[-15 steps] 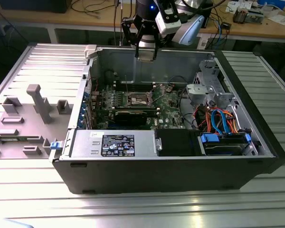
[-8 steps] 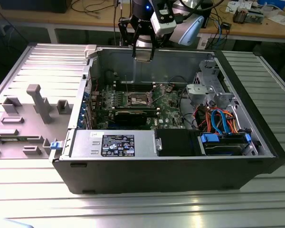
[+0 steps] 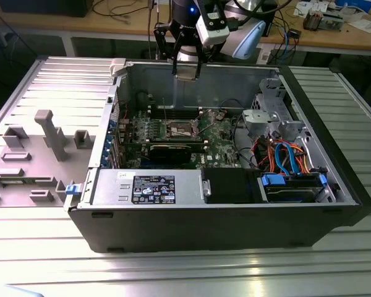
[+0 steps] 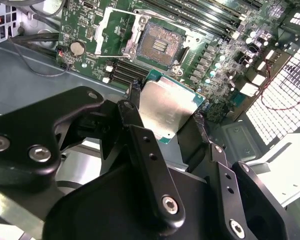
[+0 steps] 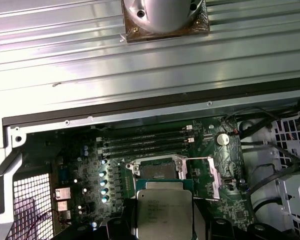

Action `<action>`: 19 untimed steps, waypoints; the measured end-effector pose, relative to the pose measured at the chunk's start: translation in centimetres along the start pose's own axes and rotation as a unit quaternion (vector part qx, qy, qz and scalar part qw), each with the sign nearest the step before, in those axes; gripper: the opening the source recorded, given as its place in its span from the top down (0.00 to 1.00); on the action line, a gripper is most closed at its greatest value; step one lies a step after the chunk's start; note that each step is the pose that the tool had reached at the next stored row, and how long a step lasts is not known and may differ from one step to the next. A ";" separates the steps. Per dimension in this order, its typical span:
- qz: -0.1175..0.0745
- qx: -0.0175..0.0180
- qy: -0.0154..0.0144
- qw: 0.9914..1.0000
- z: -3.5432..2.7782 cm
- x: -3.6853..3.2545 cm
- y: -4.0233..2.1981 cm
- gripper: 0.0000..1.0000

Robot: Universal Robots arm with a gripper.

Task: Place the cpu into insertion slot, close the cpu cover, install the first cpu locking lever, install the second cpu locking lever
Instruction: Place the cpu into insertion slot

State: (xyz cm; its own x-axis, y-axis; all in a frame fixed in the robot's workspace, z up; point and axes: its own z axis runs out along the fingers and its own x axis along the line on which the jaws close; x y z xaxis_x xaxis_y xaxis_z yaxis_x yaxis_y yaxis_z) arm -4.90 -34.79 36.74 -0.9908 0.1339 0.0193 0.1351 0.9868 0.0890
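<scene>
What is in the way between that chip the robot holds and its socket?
Nothing visible. The gripper holds the cpu in the air; the insertion slot lies bare, with the cpu cover swung open beside it.

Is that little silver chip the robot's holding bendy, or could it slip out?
Probably stiff: the cpu looks flat though the gripper pinches only its edges. Its shiny metal top looks smooth, so it might slip. Likely light, being thin.

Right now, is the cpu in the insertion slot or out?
Out. The pincer holds the cpu clear of the insertion slot, whose contacts lie bare.
</scene>
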 end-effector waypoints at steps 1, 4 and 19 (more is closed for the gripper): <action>0.001 0.000 0.000 1.000 0.01 0.00 0.00 0.46; 0.002 0.000 0.000 1.000 0.02 0.00 0.00 0.46; 0.022 0.000 -0.002 1.000 0.07 0.64 -0.09 0.46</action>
State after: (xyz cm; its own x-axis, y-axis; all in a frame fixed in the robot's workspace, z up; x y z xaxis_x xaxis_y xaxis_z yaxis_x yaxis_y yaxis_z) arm -5.54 -34.79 36.68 -0.9840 0.1772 0.0193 0.1782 0.9800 0.0890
